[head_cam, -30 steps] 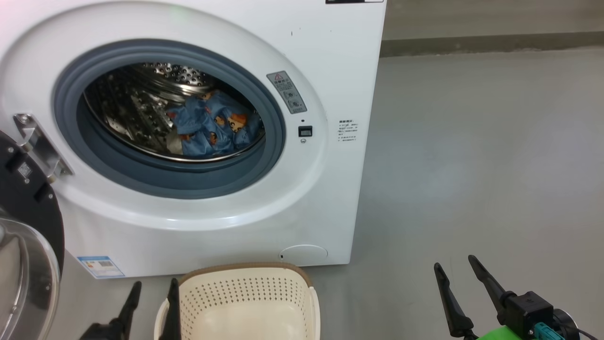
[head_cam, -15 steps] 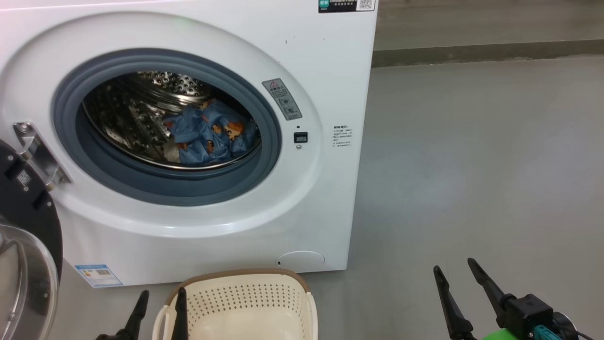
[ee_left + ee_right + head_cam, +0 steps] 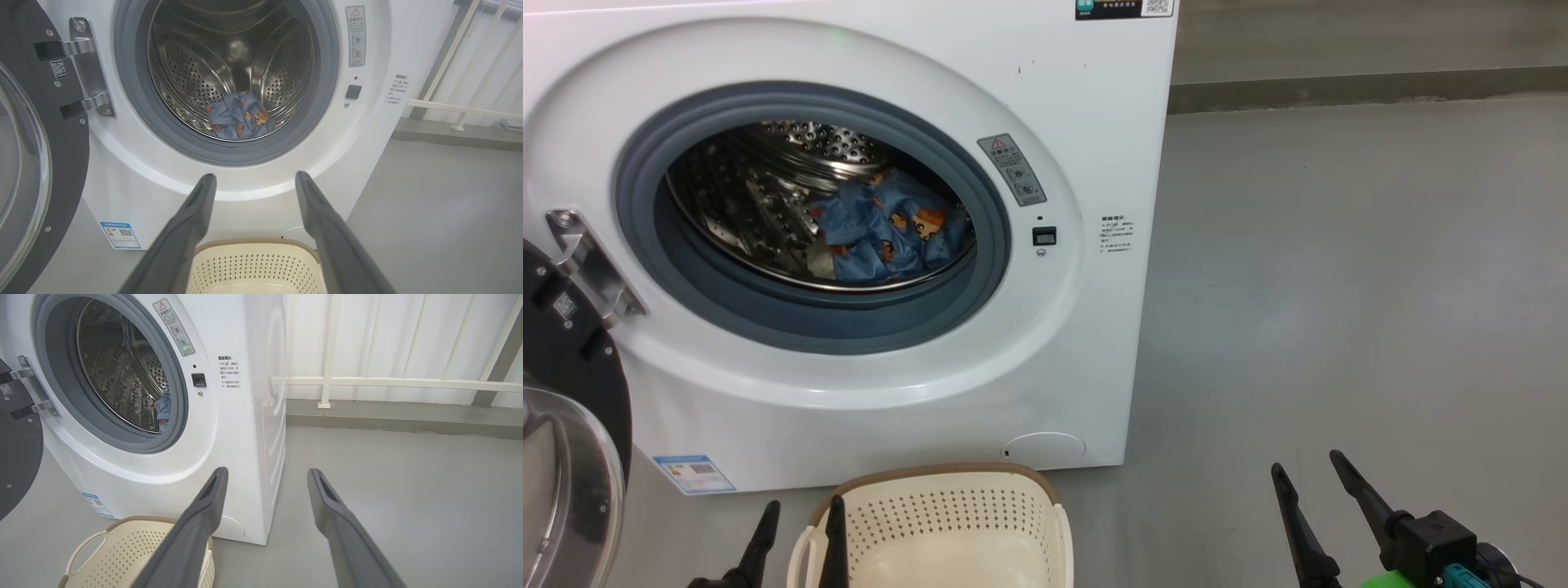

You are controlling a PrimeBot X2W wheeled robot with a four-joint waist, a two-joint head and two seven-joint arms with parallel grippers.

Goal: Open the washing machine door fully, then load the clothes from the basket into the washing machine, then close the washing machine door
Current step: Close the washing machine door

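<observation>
The white washing machine (image 3: pixel 1062 122) stands with its black-rimmed door (image 3: pixel 572 384) swung wide to the left on a steel hinge. Light blue clothes (image 3: pixel 886 229) with orange prints lie in the steel drum, also seen as clothes (image 3: pixel 239 118) in the left wrist view. On the floor in front sits the cream basket (image 3: pixel 947 523), and the part of its inside in view holds nothing. My left gripper (image 3: pixel 800 518) is open just left of the basket's rim. My right gripper (image 3: pixel 1307 474) is open over bare floor at the lower right.
Grey floor (image 3: pixel 1339 286) stretches right of the machine to a low dark skirting. A white railing (image 3: pixel 367 381) and pale wall stand behind the machine's right side. The open door's glass bowl (image 3: pixel 20 163) bulges out at the far left.
The head camera has tilted, so the machine sits a little lower in the view. Both grippers stay open in the same low places.
</observation>
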